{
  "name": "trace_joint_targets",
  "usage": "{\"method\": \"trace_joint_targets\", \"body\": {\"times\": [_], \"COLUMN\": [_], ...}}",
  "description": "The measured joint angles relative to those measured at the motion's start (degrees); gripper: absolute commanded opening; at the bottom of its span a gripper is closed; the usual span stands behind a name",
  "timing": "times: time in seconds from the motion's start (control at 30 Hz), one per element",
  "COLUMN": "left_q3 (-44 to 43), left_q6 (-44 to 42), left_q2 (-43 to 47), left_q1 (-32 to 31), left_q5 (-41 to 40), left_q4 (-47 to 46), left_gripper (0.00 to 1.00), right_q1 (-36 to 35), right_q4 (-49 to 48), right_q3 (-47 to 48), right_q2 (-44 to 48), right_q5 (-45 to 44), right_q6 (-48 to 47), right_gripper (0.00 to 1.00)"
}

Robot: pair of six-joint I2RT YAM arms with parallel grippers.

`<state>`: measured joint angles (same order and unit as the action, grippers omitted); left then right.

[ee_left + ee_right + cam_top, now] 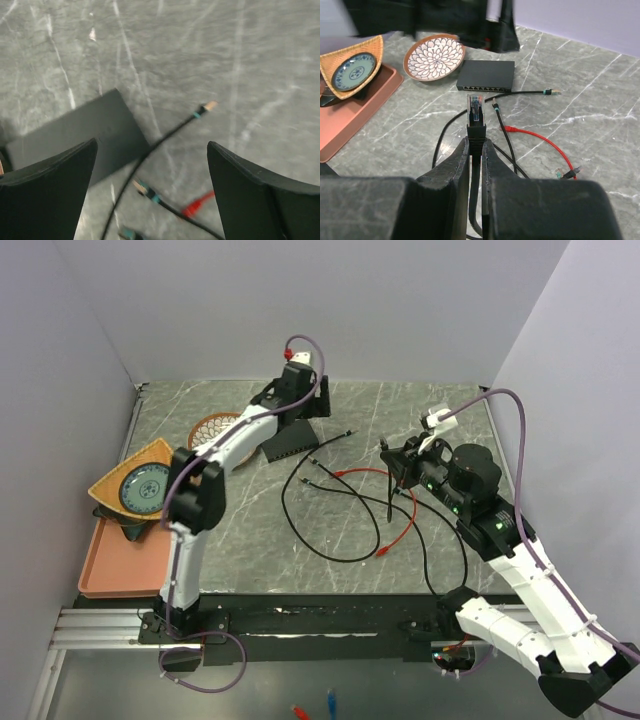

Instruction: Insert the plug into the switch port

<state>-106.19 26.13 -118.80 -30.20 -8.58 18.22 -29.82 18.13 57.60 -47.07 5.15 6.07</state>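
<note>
**Q:** What is on the desk?

**A:** A grey marbled desk (pixel 600 125) carries the switch (pixel 487 75), a flat matte-black box lying toward the far middle. Its row of small sockets runs along the long edge that faces the right arm. Just to its left sits a round dish (pixel 434 57) with a white petal pattern. Farther left, a woven basket (pixel 370 52) holding a blue plate (pixel 351 71) sits at the far end of a pink tray (pixel 365 107).

**Q:** Where is the plug?

**A:** The plug (pixel 475 110) has a clear tip and a black boot. It stands in the right end effector (pixel 476 145), whose two fingers are pressed together on the boot. It is held above the desk on the near side of the switch, apart from it and in no socket.

**Q:** And the left arm?

**A:** The left end effector (pixel 151 145) hangs over one end of the switch, fingers spread wide and gripping nothing. In the left wrist view, a corner of the switch lies under the left finger. A black cable (pixel 172 132) with a free connector crosses the gap between the fingers. The fingers do not touch the switch.

**Q:** Anything else loose?

**A:** A red cable (pixel 540 140) curves over the desk below the held plug.
</note>
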Motion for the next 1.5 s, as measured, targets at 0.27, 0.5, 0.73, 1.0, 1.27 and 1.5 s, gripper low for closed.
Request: {"method": "trace_joint_targets", "body": {"times": [0.27,0.5,0.73,1.0,1.27,1.5], "left_q3": [-18.3,-21.4,-25.2,-23.4,-23.5,-18.7], "left_q6": [-5.7,-6.8,-6.8,-5.7,-5.3,-2.6], "left_q2": [-18.7,-24.4,-27.9,-27.9,-27.9,-25.6], "left_q1": [1.2,7.2,10.7,8.8,8.7,8.7], "left_q5": [-4.6,2.9,6.8,10.3,10.6,11.4], "left_q4": [7.8,7.9,9.6,8.2,9.0,6.7], "left_gripper": [0.96,0.96,0.97,0.97,0.81,0.76], "right_q1": [0.0,0.0,0.0,0.0,0.0,0.0], "right_q4": [0.3,0.6,0.6,0.8,1.4,2.8], "right_q3": [-0.9,-1.1,-1.1,-1.1,-1.1,-1.1], "right_q2": [-1.4,-2.1,-3.8,-5.1,-5.3,-5.3], "right_q5": [0.4,0.5,0.9,1.7,2.0,2.3], "right_q6": [-0.7,-1.3,-1.4,-1.5,-1.5,-1.5], "right_gripper": [0.00,0.00,0.00,0.00,0.00,0.00]}}
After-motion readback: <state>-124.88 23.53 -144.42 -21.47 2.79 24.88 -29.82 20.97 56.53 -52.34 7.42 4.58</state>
